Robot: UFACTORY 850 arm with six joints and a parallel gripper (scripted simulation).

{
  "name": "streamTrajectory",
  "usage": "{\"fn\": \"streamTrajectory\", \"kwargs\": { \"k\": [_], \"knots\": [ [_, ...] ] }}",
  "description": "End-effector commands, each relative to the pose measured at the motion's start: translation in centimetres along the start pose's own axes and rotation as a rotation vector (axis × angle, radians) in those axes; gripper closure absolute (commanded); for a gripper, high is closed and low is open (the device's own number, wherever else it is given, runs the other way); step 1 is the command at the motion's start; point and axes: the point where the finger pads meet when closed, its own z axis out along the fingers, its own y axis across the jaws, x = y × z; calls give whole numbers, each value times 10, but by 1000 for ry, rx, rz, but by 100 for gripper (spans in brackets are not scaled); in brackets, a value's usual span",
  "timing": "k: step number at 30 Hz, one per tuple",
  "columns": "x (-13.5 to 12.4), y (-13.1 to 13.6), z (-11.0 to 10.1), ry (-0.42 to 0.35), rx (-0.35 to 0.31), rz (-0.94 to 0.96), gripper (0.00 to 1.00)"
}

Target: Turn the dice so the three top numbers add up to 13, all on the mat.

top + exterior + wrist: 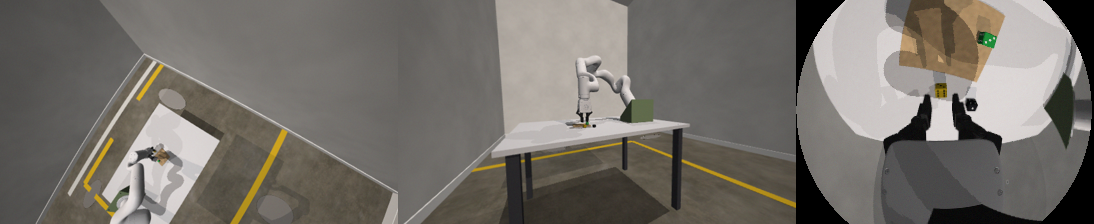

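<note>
Jaws part-open (nothing held) over yellow die, mat edge.
</note>
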Motion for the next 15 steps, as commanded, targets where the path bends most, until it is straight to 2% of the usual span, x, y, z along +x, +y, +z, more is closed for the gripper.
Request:
{"fn": "streamTrajectory", "kwargs": {
  "k": [1, 15],
  "knots": [
    [0, -1, 4, 0, 2, 1, 64],
    [0, -1, 14, 0, 2, 1, 64]
  ]
}}
